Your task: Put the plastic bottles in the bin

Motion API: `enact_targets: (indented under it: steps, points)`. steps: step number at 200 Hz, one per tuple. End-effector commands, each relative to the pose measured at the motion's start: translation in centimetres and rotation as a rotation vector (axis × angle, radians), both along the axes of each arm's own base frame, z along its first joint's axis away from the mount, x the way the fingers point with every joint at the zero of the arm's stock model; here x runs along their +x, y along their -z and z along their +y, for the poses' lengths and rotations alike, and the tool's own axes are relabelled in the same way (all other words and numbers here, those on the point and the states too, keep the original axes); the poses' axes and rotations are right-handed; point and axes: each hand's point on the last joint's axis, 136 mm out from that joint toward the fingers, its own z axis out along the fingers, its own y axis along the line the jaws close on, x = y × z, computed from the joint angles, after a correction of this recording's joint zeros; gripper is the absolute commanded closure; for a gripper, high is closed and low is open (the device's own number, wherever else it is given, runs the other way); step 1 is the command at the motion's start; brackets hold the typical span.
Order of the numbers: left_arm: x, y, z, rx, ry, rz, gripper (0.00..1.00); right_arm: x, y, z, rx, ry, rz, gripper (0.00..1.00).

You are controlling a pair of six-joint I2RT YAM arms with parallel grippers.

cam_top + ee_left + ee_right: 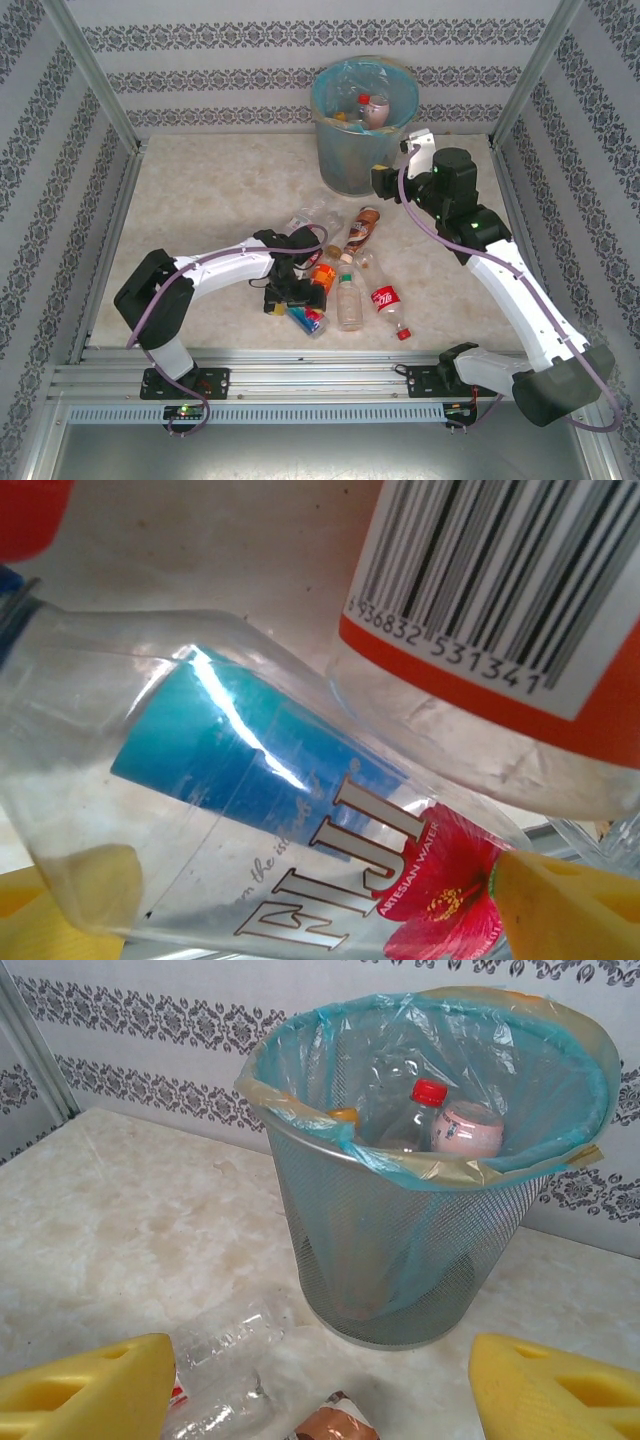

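- Fiji water bottle (300, 820): the task item in hand. It is clear, thin-walled plastic, smooth and glossy, with a blue label and a red flower. It lies on its side in the loose pile toward 6 o'clock of the worktop (200, 190), with an orange-labelled bottle (500, 630) close at its 1 o'clock.
- Left tool (290, 298): down in the pile, with its yellow pads (570, 915) set wide to either side of the Fiji water bottle. Whether they bear on it cannot be told.
- Step, as judged: pick-up of the next bottle. The next move calls for a firm close across the barrel, since the slick, springy wall may dent or slip. Then comes a lift clear of the neighbours and a carry toward 12 o'clock.
- Other bottles on the worktop:
  - cola bottle (388, 302), red label and red cap
  - unlabelled clear bottle (348, 300)
  - brown-labelled bottle (362, 232)
  - crushed clear bottle (225, 1345), crinkled and flattened
  - All four are lying down.
- Bin (400, 1260): round grey wire mesh, slightly tapered, with a light blue film liner folded over the rim. It stands at 12 o'clock of the worktop, apart from the pile. It already holds a red-capped bottle (420, 1110) and a pink-labelled bottle (470, 1128), so the task is judged partly done.
- Right tool (320, 1405): released, its pads wide with nothing between them, near the bin at its 5 o'clock.
- Worktop finish: pale, marbled and matt.
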Motion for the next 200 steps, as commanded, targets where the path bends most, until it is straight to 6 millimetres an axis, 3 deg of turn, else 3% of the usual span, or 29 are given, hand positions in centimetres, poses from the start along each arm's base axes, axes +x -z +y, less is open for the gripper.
enact_targets:
  steps: [1,70,125,200]
  points:
    - [-0.3,0.7,2.4,0.101,0.021,-0.034,0.09,-0.5,0.4,-0.5,-0.009,-0.001,-0.001,0.23]
    - [-1.4,0.8,8.0,0.231,-0.031,-0.053,0.03,-0.2,0.5,-0.3,0.009,-0.001,0.006,0.23]
    - [-0.9,-0.1,6.4,0.136,-0.014,-0.082,0.02,0.7,0.4,0.9,0.047,-0.024,0.021,0.23]
    - [-3.8,1.9,7.5,0.129,-0.03,0.017,0.16,0.7,1.0,0.9,0.026,-0.015,0.028,0.23]
